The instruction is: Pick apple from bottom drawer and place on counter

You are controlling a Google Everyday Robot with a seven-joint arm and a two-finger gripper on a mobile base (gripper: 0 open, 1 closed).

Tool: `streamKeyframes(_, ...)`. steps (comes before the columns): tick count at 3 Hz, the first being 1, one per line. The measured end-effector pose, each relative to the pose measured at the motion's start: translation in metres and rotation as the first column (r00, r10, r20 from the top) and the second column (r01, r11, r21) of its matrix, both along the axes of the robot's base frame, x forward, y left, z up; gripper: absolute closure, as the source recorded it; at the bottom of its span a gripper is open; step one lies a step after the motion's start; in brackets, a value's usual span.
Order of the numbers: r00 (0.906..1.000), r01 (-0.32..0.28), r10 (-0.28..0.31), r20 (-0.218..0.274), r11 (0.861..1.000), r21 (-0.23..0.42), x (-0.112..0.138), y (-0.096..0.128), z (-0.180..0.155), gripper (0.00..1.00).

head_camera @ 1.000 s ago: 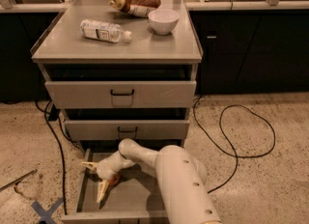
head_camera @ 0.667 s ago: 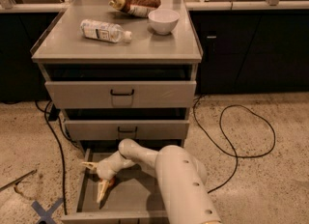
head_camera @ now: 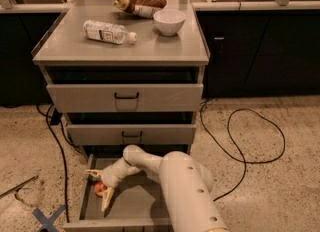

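Nearest, the robot's thick white arm (head_camera: 187, 196) rises from the 6 o'clock edge and reaches toward 9 o'clock into the bottom drawer (head_camera: 134, 203), the lowest grey metal tray of the cabinet, which is pulled out. At the drawer's 9 o'clock side is the two-finger gripper (head_camera: 97, 191). Its pale fingers (head_camera: 106, 202) are spread wide, one toward 9 and one toward 6 o'clock, and the small round red-orange apple (head_camera: 100, 189) lies on the drawer floor between them. I cannot tell whether either finger touches it.

The apple is likely firm, fairly light and smooth-skinned, so it may roll or squirt out of an off-centre pinch. The fingers should probably close across its widest middle, with modest force to avoid bruising.

Farther, at 12 o'clock, the matte grey metal counter (head_camera: 150, 48) carries a clear plastic bottle (head_camera: 107, 31) lying on its side, a white bowl (head_camera: 169, 21) and a brown snack bag (head_camera: 141, 2).
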State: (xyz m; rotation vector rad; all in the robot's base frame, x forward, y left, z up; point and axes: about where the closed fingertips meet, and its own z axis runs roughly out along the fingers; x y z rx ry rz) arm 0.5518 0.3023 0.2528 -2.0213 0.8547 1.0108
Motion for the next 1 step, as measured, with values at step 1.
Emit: streamKeyframes(1,1.0000,0.000,0.000,0.000,1.000,0.000,0.0000,0.0000,0.0000,0.00)
